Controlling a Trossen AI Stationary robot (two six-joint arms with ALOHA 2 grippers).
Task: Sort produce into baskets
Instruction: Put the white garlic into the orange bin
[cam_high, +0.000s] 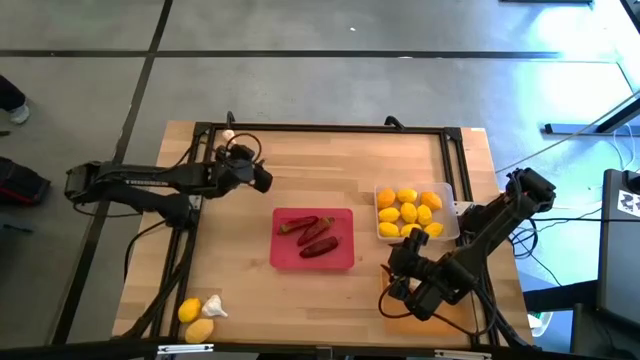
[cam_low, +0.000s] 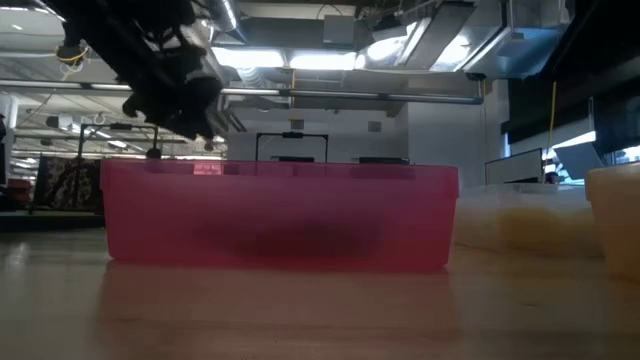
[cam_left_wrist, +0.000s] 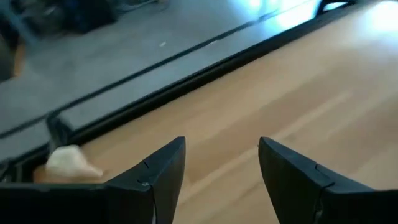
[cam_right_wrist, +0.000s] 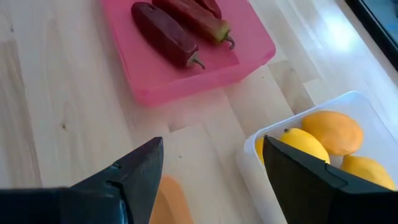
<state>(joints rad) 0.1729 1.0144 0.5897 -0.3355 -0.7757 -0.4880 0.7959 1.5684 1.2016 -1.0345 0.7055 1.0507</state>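
The red tray (cam_high: 312, 255) sits mid-table and holds dark red chili peppers (cam_high: 318, 232), which also show in the right wrist view (cam_right_wrist: 165, 34). The clear tray (cam_high: 448, 212), to its right, holds several lemons (cam_high: 408, 213). The orange tray (cam_right_wrist: 166, 202) lies mostly hidden under my right gripper (cam_high: 412, 290), which is open and empty near the table's right front. My left gripper (cam_high: 264, 181) is open and empty above the far left of the table. One garlic bulb (cam_high: 228, 136) lies at the far left edge. Two lemons (cam_high: 190, 311) and a garlic bulb (cam_high: 214, 306) lie at the near left corner.
A black frame rail (cam_high: 320, 128) runs along the table's far and side edges. Bare wood lies between the red tray and the left edge. In the low view the red tray's wall (cam_low: 280, 215) fills the middle, with the clear tray (cam_low: 510, 215) to its right.
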